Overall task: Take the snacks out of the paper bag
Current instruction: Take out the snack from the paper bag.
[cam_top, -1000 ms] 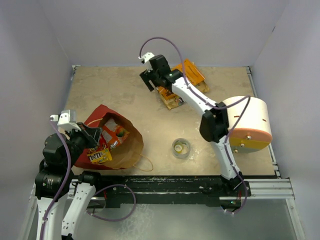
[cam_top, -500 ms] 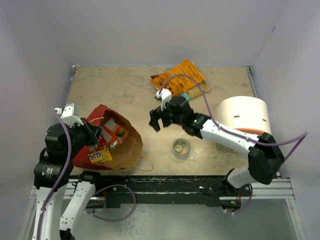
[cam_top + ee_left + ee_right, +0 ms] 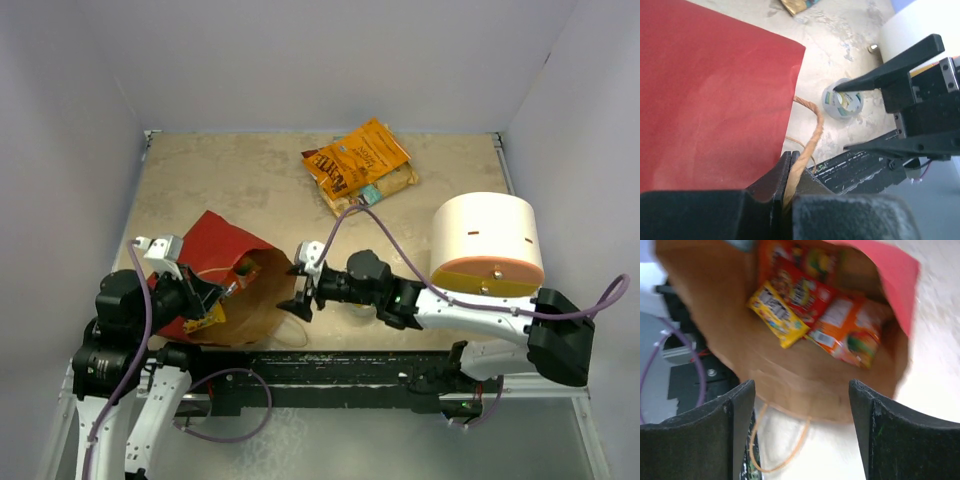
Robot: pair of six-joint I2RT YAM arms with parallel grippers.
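Red outside and brown kraft inside, the paper carrier bag [image 3: 222, 250] lies on its side at 8 o'clock on the bench [image 3: 230, 180], with its mouth facing 3 o'clock. We see the left jaws clamped on its thin twine loop handle [image 3: 812, 132]. The right jaws stand wide apart just at the mouth, facing a yellow foil packet [image 3: 777, 315], a red packet [image 3: 807, 290] and an orange packet [image 3: 850, 330] inside. At 1 o'clock an orange-brown packet [image 3: 357, 157] overlaps a golden-tan packet [image 3: 390, 183].
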